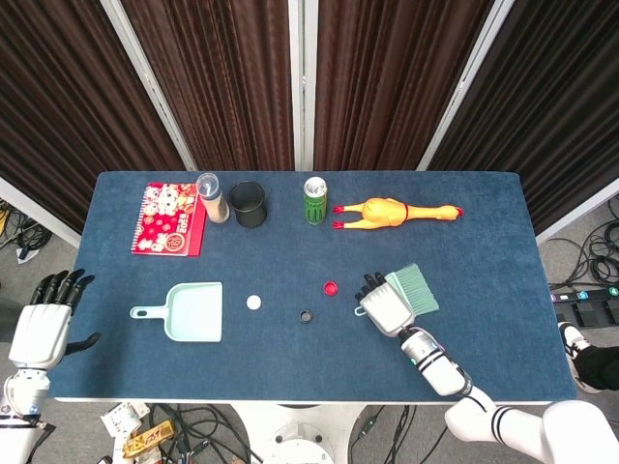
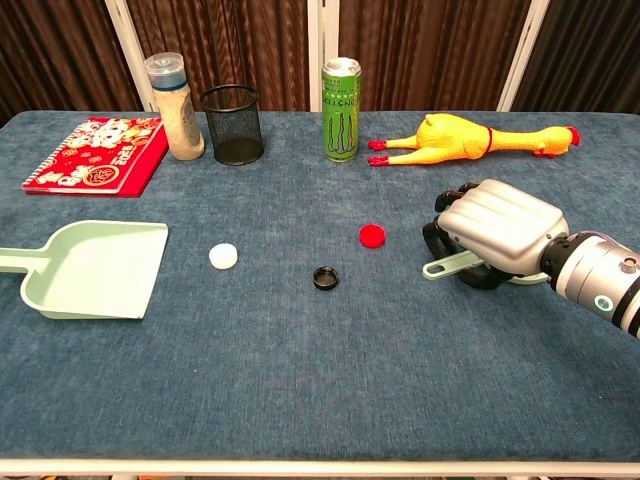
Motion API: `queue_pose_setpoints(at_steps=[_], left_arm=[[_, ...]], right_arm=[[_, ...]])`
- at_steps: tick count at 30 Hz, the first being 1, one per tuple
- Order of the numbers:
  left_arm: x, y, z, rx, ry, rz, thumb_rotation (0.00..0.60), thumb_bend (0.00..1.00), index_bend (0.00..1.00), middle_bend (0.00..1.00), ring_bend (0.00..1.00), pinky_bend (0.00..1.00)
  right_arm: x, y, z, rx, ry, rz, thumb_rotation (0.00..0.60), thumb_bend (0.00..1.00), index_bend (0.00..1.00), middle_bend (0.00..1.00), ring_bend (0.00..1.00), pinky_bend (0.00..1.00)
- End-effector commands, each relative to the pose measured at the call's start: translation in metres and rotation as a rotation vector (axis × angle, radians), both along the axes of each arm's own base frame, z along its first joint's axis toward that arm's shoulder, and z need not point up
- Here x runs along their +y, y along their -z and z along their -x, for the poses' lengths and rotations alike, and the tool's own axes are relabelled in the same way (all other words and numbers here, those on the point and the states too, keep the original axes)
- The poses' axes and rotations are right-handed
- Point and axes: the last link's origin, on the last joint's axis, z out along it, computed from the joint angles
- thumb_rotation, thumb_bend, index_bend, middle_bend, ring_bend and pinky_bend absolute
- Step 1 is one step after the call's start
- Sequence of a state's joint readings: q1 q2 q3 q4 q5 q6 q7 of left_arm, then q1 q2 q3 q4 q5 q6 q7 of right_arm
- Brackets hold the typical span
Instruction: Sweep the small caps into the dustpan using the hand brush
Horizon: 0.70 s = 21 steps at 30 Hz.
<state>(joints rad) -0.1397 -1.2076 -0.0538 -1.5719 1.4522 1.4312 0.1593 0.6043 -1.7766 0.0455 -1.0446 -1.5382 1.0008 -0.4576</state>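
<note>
A mint dustpan (image 1: 193, 311) (image 2: 95, 268) lies at the left of the blue table, its mouth facing right. To its right sit a white cap (image 1: 253, 302) (image 2: 223, 256), a black cap (image 1: 306, 316) (image 2: 325, 277) and a red cap (image 1: 331, 287) (image 2: 372, 235). The green hand brush (image 1: 416, 287) lies right of the red cap. My right hand (image 1: 387, 307) (image 2: 495, 232) lies on it with fingers curled around its handle (image 2: 445, 266), whose tip sticks out. My left hand (image 1: 41, 329) hangs off the table's left edge, fingers apart and empty.
Along the back stand a red notebook (image 1: 167, 232), a spice bottle (image 1: 211, 197), a black mesh cup (image 1: 248, 204), a green can (image 1: 315, 200) and a rubber chicken (image 1: 392, 212). The table's front edge runs close below my right forearm.
</note>
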Motion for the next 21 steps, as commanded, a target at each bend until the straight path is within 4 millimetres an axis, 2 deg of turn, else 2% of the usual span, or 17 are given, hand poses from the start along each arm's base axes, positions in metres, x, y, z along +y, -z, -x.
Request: queue_pose_setpoints(at_steps=[1, 6, 9, 15, 21], left_arm=[[0.001, 0.0, 0.0, 0.003, 0.002, 0.002, 0.6, 0.04, 0.15, 0.11, 0.07, 0.11], [0.013, -0.002, -0.009, 0.024, 0.044, 0.018, 0.6, 0.04, 0.15, 0.11, 0.07, 0.11], [0.025, -0.001, -0.02, 0.037, 0.093, 0.042, 0.6, 0.04, 0.15, 0.11, 0.07, 0.11], [0.053, 0.009, -0.043, 0.026, 0.156, 0.133, 0.6, 0.04, 0.2, 0.13, 0.08, 0.12], [0.075, 0.041, -0.065, 0.055, 0.169, 0.241, 0.6, 0.05, 0.34, 0.29, 0.15, 0.17]], right_arm=[[0.0, 0.0, 0.0, -0.003, 0.003, -0.001, 0.6, 0.19, 0.52, 0.49, 0.22, 0.26], [0.0, -0.006, 0.001, -0.033, 0.006, 0.008, 0.6, 0.33, 0.63, 0.57, 0.28, 0.28], [-0.002, -0.019, 0.002, -0.074, 0.02, 0.028, 0.6, 0.38, 0.67, 0.61, 0.3, 0.29], [-0.012, -0.062, -0.004, -0.168, 0.051, 0.052, 0.6, 0.41, 0.69, 0.62, 0.31, 0.29], [-0.029, -0.108, -0.021, -0.282, 0.096, 0.068, 0.6, 0.41, 0.69, 0.62, 0.31, 0.29]])
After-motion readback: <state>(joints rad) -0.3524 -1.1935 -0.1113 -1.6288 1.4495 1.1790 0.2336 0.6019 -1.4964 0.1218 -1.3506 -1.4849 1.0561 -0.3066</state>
